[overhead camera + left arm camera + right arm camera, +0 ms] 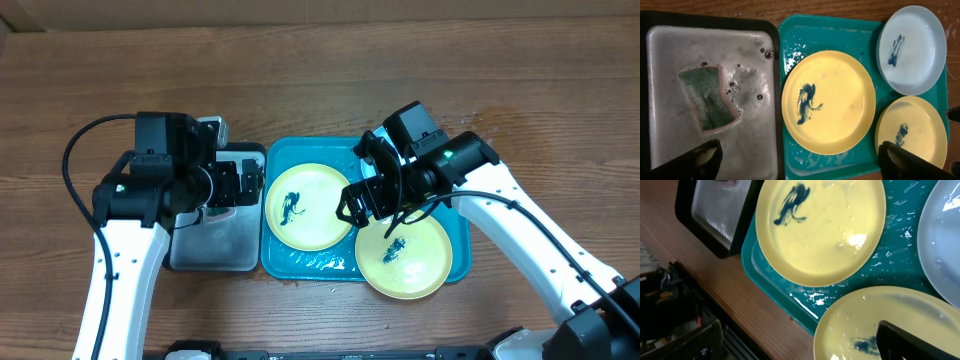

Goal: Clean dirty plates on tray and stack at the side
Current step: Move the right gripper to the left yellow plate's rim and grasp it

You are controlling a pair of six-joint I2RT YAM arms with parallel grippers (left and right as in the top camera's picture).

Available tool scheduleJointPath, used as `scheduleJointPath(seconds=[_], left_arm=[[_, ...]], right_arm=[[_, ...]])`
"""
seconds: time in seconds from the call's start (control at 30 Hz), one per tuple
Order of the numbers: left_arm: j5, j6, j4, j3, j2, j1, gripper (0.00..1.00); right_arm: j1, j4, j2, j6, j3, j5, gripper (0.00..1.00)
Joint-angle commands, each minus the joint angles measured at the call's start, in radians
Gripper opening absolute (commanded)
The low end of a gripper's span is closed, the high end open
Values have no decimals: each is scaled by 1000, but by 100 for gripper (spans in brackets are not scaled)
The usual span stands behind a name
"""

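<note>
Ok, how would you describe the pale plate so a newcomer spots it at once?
Find the teal tray on the wooden table, beside the soapy basin. In the left wrist view, the pale blue plate lies in the tray's top right corner. The other two plates are yellow; it alone is pale.

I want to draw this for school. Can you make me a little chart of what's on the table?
teal tray: wet, holds three plates
first yellow plate: blue smear, nearest the black tray
second yellow plate: blue smear
pale blue plate: blue smear
black tray: soapy water
sponge: green, in black tray
left gripper: open, empty
right gripper: open, empty
</note>
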Motion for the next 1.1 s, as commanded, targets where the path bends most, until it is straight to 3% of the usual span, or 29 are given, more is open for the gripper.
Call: scheduleJointPath(seconds=[0.0,0.13,0.2,0.37,0.6,1.07], left_arm=[[20,-70,2,22,22,4,100],[19,-94,2,22,40,4,100],[18,-94,8,22,47,4,100],[18,-94,12,22,65,4,100],[15,-94,16,22,86,4,100],[15,-94,16,22,96,4,100]], right_arm=[[5,52,-10,19,21,29,100],[6,115,-1,255,21,138,99],[6,130,17,336,15,177,92],[18,196,121,401,-8,168,87],[34,259,299,523,-8,148,69],[50,283,388,609,-8,182,49]])
